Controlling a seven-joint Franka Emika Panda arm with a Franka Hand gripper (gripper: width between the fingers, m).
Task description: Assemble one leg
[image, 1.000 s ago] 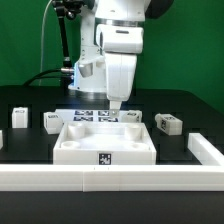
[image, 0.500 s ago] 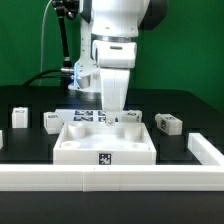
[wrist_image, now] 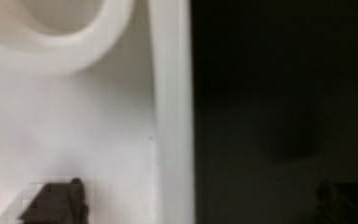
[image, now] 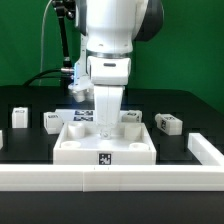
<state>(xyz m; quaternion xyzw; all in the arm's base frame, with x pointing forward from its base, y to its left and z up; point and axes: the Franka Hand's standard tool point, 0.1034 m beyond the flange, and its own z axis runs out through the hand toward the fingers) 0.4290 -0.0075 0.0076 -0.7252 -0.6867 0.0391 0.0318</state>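
Several small white legs lie on the black table: three at the exterior view's left [image: 17, 116] [image: 51, 121], and one at the right [image: 167, 124]. The large white square tray-like piece [image: 72, 150] lies in the middle. My gripper [image: 106, 128] hangs low over the tray's far part. In the wrist view the gripper [wrist_image: 199, 205] is open and empty. Its dark fingertips [wrist_image: 55, 200] stand wide apart. One is over the tray's white surface [wrist_image: 69, 120], the other over the dark table. No leg shows in the wrist view.
The marker board [image: 82, 115] lies behind the tray, partly hidden by the gripper. Another small white part [image: 133, 116] lies behind the tray's right corner. A white rail [image: 110, 178] runs along the front, with a side piece at the right [image: 205, 150].
The arm has moved toward the exterior view's left and come down closer to the tray. The loose parts have not moved.
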